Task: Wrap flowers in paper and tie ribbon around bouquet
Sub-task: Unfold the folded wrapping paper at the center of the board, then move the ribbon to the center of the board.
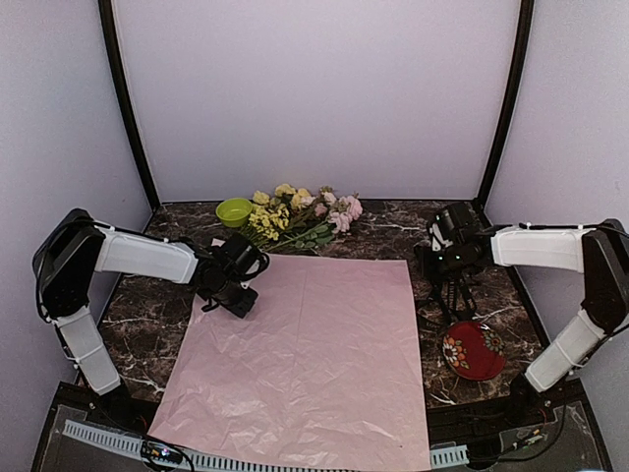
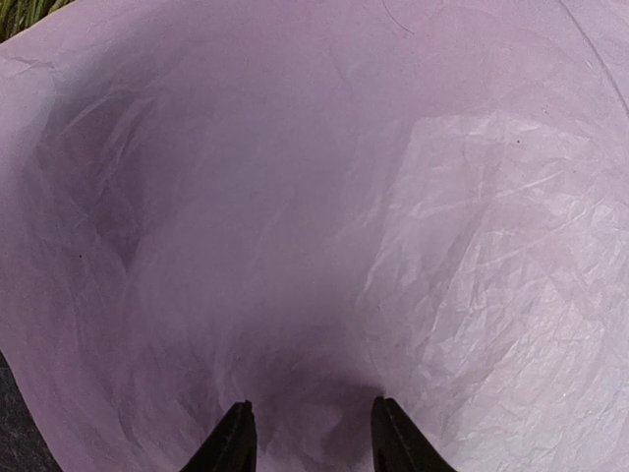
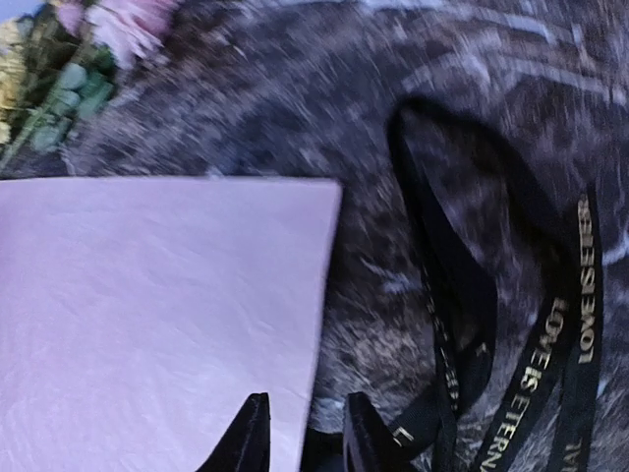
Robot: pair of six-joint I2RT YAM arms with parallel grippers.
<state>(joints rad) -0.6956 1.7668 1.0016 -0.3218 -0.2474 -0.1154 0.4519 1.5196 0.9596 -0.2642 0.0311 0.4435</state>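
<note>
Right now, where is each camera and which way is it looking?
Top external: up behind the arms, looking down at the table; both arms show.
Left wrist: on the left arm, looking down at the paper; left fingers show.
Right wrist: on the right arm, facing the paper's corner, ribbon and flowers; right fingers show.
Shared: all three see the paper.

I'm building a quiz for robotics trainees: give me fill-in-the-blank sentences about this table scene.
1. The flowers lie beside a green ___.
2. The black ribbon carries lettering coloured ___.
3. The left claw hangs open above the lilac ___.
4. The red floral plate sits nearest the ___ arm.
Missing words: bowl; gold; paper; right.
</note>
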